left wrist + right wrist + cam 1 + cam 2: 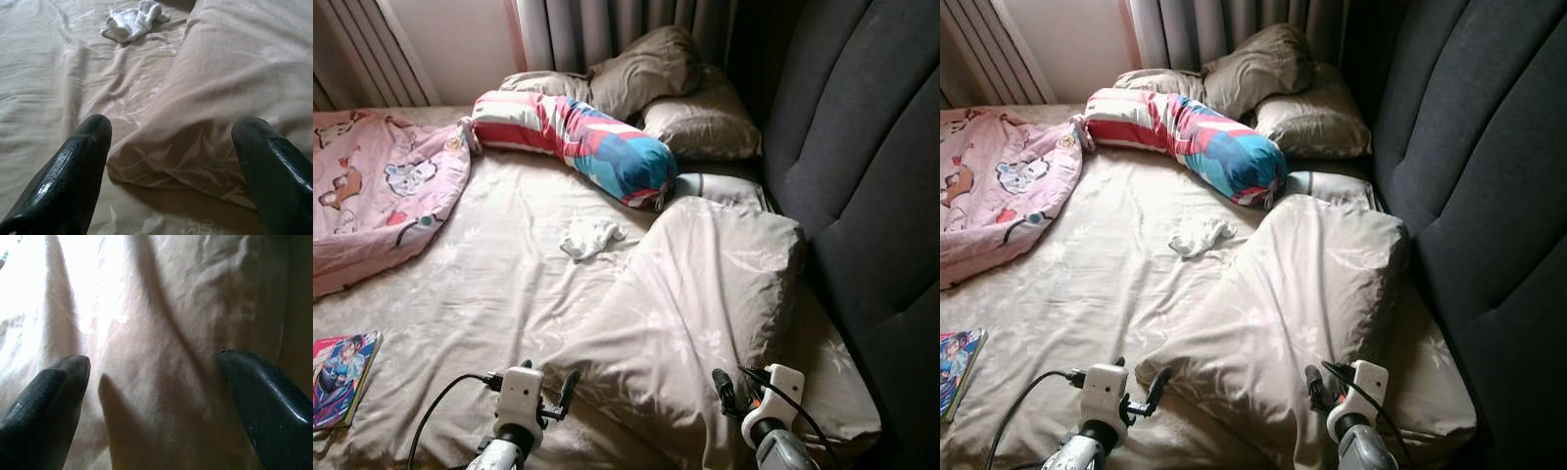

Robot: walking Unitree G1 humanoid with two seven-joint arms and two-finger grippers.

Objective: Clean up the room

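Both arms are sitting low over the near edge of the bed (489, 294). Left gripper (171, 147) is hovering with its fingers (78, 166) spread wide, nothing between them; the near corner of the big beige pillow (705, 294) is lying just ahead of the gap, not touching either finger as far as I can tell. Right gripper (151, 377) is also hanging with fingers (264, 396) spread apart, pointing straight at the pillow's fabric, which is running across the whole gap. Contact there is hard to judge, the wrist view is washed out by glare.

The pillow is lying slanted on the sheet, its far end running up beside the dark padded headboard (862, 166), to the right of the right fingers.

Small white crumpled cloth (132, 22) is sitting on the sheet well ahead of the left fingers, just beside the pillow's far left edge.

Further out past the cloth: a striped red, white and blue bolster (578, 137) is lying across the bed, with two brownish pillows (656, 83) bunching behind it against the curtains (607, 29).

Far left of the left fingers, a pink cartoon-print blanket (377, 191) is heaped on the bed. A comic book (340, 377) is resting on the sheet, left of the left arm, near the bed edge.
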